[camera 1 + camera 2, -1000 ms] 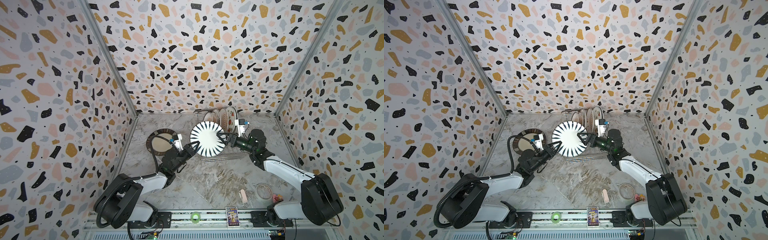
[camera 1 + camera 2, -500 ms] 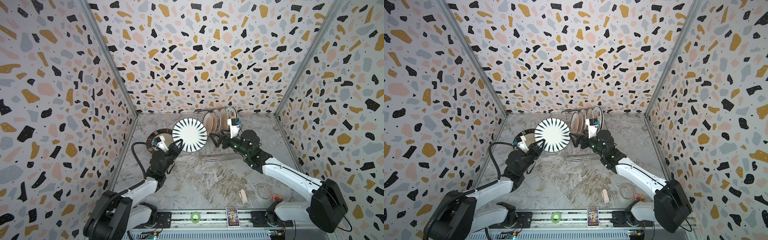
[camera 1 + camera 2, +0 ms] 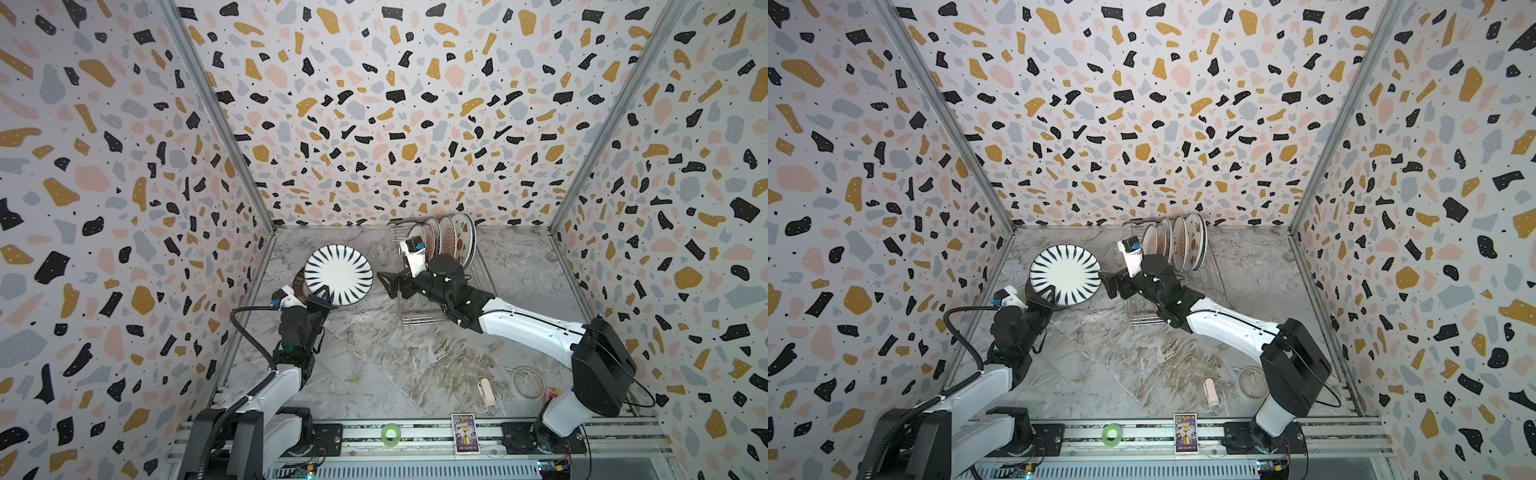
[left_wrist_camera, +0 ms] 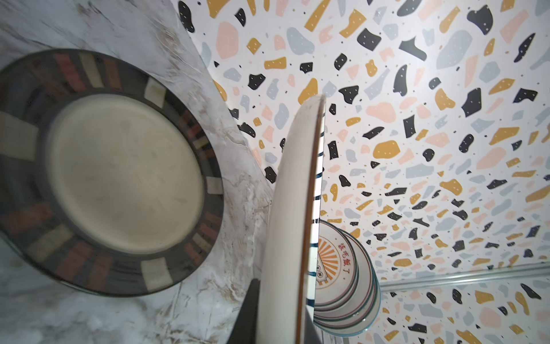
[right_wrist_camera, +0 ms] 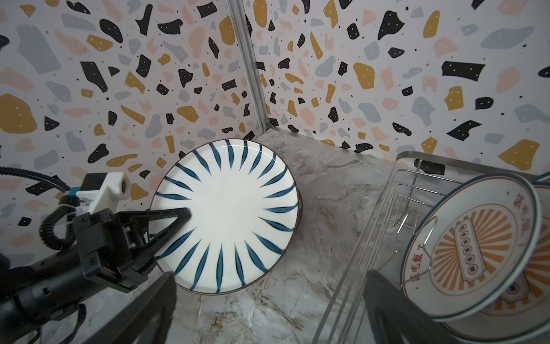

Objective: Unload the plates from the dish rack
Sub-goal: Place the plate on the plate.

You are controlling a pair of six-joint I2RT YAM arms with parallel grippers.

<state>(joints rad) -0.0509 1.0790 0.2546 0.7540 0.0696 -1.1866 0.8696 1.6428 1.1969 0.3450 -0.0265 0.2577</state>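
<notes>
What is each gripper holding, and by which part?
The left gripper pinches the striped plate by its rim; the right gripper is open, holding nothing.

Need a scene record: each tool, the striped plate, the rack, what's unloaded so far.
left tool: shut on the striped plate's rim
right tool: open, empty, in front of the rack
striped plate: held tilted, off the table
brown-rimmed plate: unloaded, flat on the table
dish rack: several plates upright inside; sunburst plate nearest the right tool
</notes>
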